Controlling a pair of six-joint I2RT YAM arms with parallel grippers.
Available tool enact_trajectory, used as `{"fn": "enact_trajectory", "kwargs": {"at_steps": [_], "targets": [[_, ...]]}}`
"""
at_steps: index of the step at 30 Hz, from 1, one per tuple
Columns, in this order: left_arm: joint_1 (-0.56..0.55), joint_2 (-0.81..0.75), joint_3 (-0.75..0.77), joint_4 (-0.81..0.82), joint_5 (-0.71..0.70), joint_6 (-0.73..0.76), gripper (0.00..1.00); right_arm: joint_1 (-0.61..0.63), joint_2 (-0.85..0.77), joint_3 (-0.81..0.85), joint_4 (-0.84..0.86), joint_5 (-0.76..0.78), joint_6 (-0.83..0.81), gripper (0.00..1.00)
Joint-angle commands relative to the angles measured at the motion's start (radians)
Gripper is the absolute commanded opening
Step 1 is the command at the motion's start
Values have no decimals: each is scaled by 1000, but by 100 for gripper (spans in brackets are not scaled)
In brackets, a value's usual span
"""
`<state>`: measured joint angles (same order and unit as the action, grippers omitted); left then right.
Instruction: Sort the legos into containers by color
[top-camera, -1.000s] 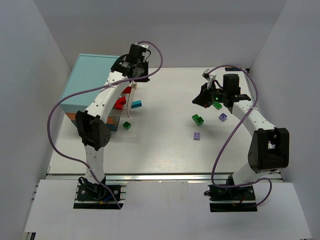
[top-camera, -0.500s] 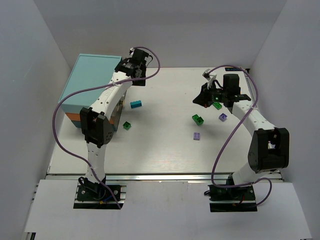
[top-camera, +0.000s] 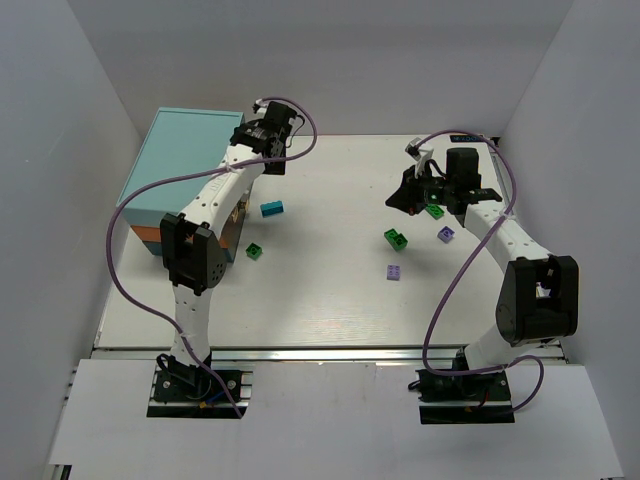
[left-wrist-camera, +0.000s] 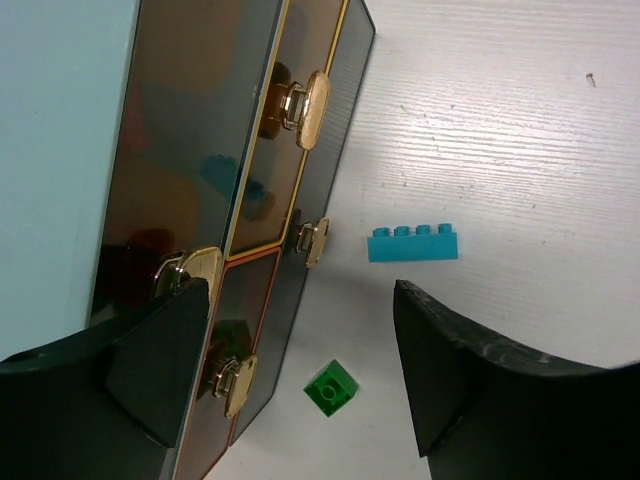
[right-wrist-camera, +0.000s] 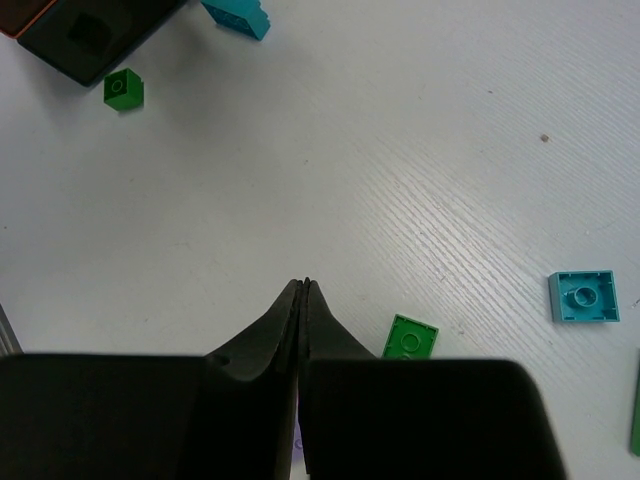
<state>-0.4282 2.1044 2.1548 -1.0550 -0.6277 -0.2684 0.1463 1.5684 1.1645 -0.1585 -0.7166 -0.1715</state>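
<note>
Red-brick drawer now shut; left gripper (left-wrist-camera: 300, 320) has sprung wide, empty, facing the cabinet (top-camera: 180, 150) drawers (left-wrist-camera: 190, 150). Right gripper (right-wrist-camera: 303, 290) pressed together, holding nothing. Cyan lego (left-wrist-camera: 413, 243) and green lego (left-wrist-camera: 331, 388) lie on the table (top-camera: 320, 300) just beside the cabinet.

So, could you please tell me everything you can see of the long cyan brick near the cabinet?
The long cyan brick is a slim bar of glossy plastic, with a row of four studs showing along one long edge; a second row cannot be told. It lies on the white table, just off the cabinet's dark drawer fronts but apart from them. Only the table touches it; a small green brick lies nearby, clear of it.
</note>
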Motion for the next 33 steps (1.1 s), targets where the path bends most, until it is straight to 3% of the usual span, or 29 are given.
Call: {"fn": "enact_trajectory", "kwargs": {"at_steps": [1, 4, 6, 8, 9, 11, 14, 17, 19, 20, 23, 29, 33], "targets": [[17, -38, 16, -19, -69, 0, 83, -1, -10, 17, 24, -18, -20, 0], [3, -50, 59, 3, 19, 14, 63, 4, 11, 29, 7, -122, -80, 1], [3, -78, 63, 33, 88, 12, 43, 12, 37, 58, -15, -181, -106, 18], [-6, -115, 33, 76, 127, 11, 35, 24, 93, 116, -29, -225, -105, 30], [-6, -154, -2, 85, 161, 3, 34, 35, 113, 136, -38, -233, -103, 41], [-6, -190, -27, 90, 192, -5, 37, 55, 168, 178, -23, -247, -63, 49], [-6, -283, -113, 93, 307, -17, 53, 104, 260, 257, 36, -286, 77, 56], [-6, -456, -306, 166, 454, -54, 61, 174, 378, 345, 141, -325, 352, 56], [-6, -631, -475, 261, 503, -109, 67, 248, 459, 366, 306, -316, 525, 57], [-6, -688, -521, 289, 511, -126, 69, 284, 481, 376, 359, -302, 687, 58], [3, -881, -637, 372, 537, -210, 77, 381, 570, 441, 519, -250, 934, 65], [3, -1003, -629, 317, 574, -235, 79, 530, 751, 622, 635, -202, 1209, 85], [3, -1061, -638, 283, 553, -247, 79, 591, 892, 859, 484, -132, 1170, 88]]}}
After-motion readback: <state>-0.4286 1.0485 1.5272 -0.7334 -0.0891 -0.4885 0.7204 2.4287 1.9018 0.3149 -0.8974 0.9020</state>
